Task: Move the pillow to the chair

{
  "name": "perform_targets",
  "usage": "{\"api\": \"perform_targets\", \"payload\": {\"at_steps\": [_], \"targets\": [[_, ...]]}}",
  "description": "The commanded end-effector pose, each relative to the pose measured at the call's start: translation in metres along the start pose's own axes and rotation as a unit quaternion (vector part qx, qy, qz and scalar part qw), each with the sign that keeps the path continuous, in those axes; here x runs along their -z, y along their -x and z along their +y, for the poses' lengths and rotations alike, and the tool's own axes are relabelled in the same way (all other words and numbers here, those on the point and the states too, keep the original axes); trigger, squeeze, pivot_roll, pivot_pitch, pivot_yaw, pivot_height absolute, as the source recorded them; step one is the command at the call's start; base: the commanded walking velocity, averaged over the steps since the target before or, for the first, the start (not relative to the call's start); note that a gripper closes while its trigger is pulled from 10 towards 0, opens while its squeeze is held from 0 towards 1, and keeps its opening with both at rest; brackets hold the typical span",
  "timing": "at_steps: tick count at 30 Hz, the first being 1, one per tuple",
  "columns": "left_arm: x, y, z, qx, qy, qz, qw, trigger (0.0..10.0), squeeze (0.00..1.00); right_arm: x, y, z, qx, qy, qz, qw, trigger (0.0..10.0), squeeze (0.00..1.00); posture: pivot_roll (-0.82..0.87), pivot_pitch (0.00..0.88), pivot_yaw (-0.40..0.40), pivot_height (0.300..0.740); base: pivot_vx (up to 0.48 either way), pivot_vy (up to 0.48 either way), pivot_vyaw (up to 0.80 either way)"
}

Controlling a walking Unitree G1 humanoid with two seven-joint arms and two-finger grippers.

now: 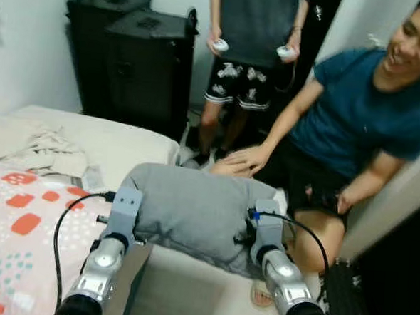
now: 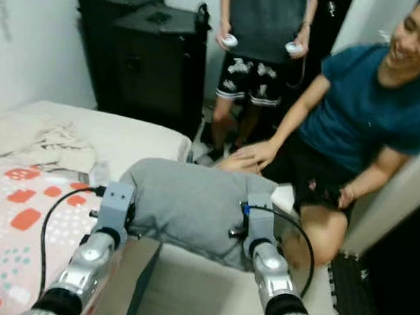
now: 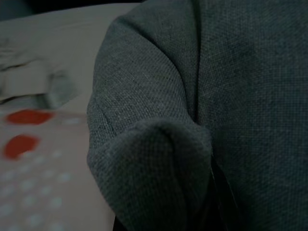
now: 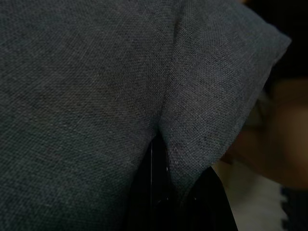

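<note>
Both my hands pinch grey pillow (image 1: pixel 192 210): left hand (image 1: pixel 122 227), right hand (image 1: pixel 257 232). Risk: thin fabric pinch slips; seated person's hand (image 1: pixel 247 158) touching far edge drags it.

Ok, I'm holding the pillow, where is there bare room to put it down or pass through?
Free: the white sheet between the rumpled beige cloth and the black cases. Crowded: to the right, a seated person's hand rests by the grey fabric pillow, with a standing person behind. The left gripper and right gripper pinch the pillow.

Pillow (image 1: pixel 193 206) between both arms, bed (image 1: pixel 118 141) left, person (image 1: pixel 355 116) right.
</note>
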State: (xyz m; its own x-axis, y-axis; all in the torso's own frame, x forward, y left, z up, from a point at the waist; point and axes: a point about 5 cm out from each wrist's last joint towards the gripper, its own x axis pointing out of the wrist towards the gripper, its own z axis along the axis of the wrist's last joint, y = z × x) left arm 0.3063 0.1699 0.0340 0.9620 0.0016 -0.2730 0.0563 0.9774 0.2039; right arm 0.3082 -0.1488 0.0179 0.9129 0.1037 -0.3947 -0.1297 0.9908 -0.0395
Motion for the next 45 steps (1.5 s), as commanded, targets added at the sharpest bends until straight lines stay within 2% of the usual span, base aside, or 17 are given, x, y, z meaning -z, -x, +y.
{"api": "perform_targets", "payload": {"at_steps": [1,24,34,38,45], "targets": [[-0.005,-0.001,-0.005,0.01,-0.002,-0.011,1.0,10.0,0.0,-0.006,-0.001,-0.001,0.008,-0.006,-0.012,1.0,10.0,0.0,-0.02,0.04,-0.042,0.74,0.0,0.0,-0.8],[-0.007,-0.001,-0.018,0.033,0.006,-0.013,0.999,10.0,0.0,0.011,0.01,-0.005,0.015,-0.017,-0.002,1.0,10.0,0.0,-0.04,0.064,-0.014,0.74,0.0,0.0,-0.8],[-0.01,-0.003,-0.019,0.037,0.018,-0.013,0.999,10.0,0.0,0.002,0.006,-0.004,0.02,-0.027,-0.014,0.999,10.0,0.0,-0.03,0.041,-0.001,0.74,0.0,0.0,-0.8],[-0.016,-0.005,-0.018,0.033,0.023,-0.02,0.999,10.0,0.0,-0.001,0.005,-0.004,0.019,-0.027,-0.014,0.999,10.0,0.0,-0.04,0.042,-0.015,0.74,0.0,0.0,-0.8],[-0.014,-0.007,-0.017,0.019,0.042,-0.009,0.999,10.0,0.0,-0.007,0.004,-0.007,0.015,-0.019,-0.017,1.0,10.0,0.0,-0.06,0.049,-0.032,0.74,0.0,0.0,-0.8]]}}
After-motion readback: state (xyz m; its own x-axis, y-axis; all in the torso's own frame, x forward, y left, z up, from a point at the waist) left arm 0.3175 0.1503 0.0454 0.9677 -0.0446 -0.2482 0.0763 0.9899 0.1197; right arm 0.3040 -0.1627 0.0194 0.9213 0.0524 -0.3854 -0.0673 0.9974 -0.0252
